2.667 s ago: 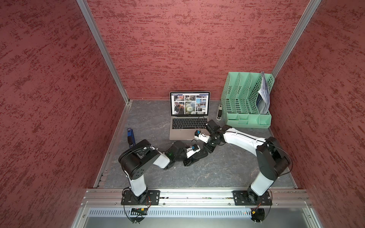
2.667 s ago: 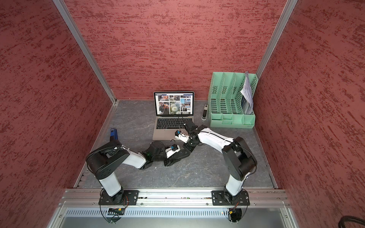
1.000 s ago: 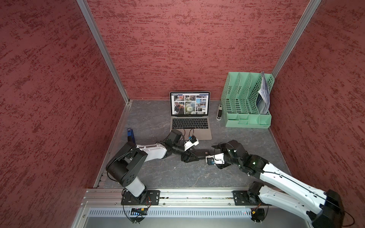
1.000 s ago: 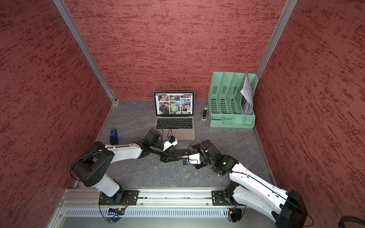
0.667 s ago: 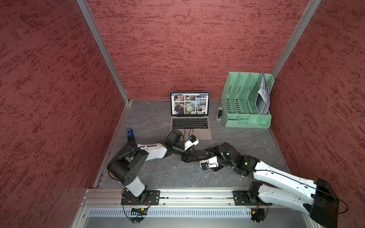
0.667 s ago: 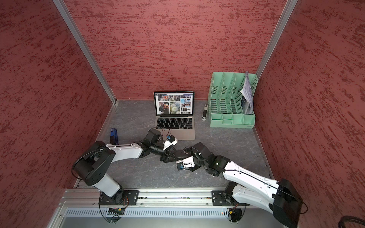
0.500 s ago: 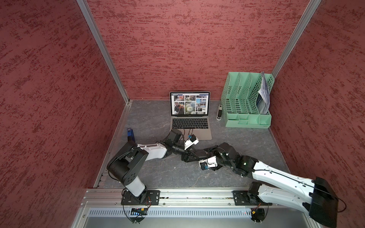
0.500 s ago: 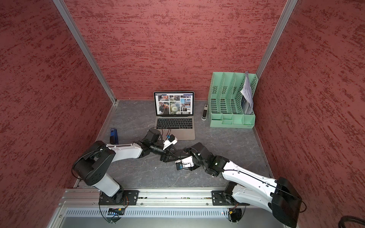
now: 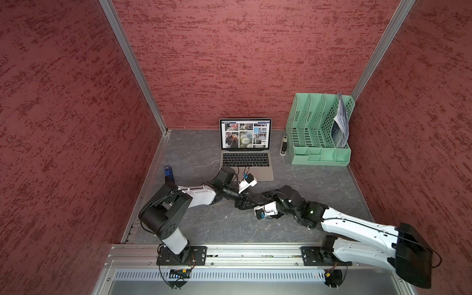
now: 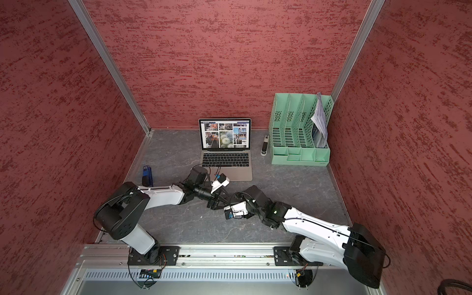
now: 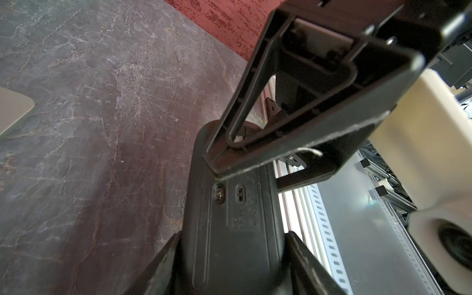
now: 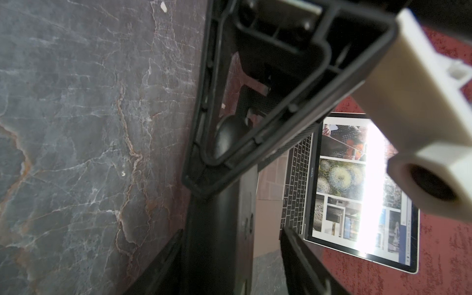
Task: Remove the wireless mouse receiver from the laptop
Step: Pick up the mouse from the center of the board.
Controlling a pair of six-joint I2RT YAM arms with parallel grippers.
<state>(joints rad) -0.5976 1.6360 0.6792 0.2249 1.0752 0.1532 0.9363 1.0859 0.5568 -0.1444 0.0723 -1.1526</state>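
The silver-grey laptop (image 9: pixel 246 158) (image 10: pixel 226 159) stands open at the back of the table, its screen showing a grid of photos; the right wrist view also catches the laptop (image 12: pixel 357 191). The wireless mouse receiver is too small to make out in any view. My left gripper (image 9: pixel 242 203) (image 11: pixel 233 235) is shut on a flat black mouse (image 11: pixel 235 224), held underside up in front of the laptop. My right gripper (image 9: pixel 260 199) (image 12: pixel 232 231) comes at the mouse (image 12: pixel 214 229) from the opposite end. Its jaws straddle the mouse, one finger against it and the other apart.
A green file organiser (image 9: pixel 319 132) with papers stands at the back right, with a small black-and-silver gadget (image 9: pixel 282 146) beside it. A blue-and-black stick (image 9: pixel 168 173) lies by the left wall. Red walls close in three sides, and a metal rail (image 9: pixel 242 251) runs along the front.
My right arm has swung in from the right to the mouse held by my left gripper, and its jaws have opened around it. The left arm has risen.
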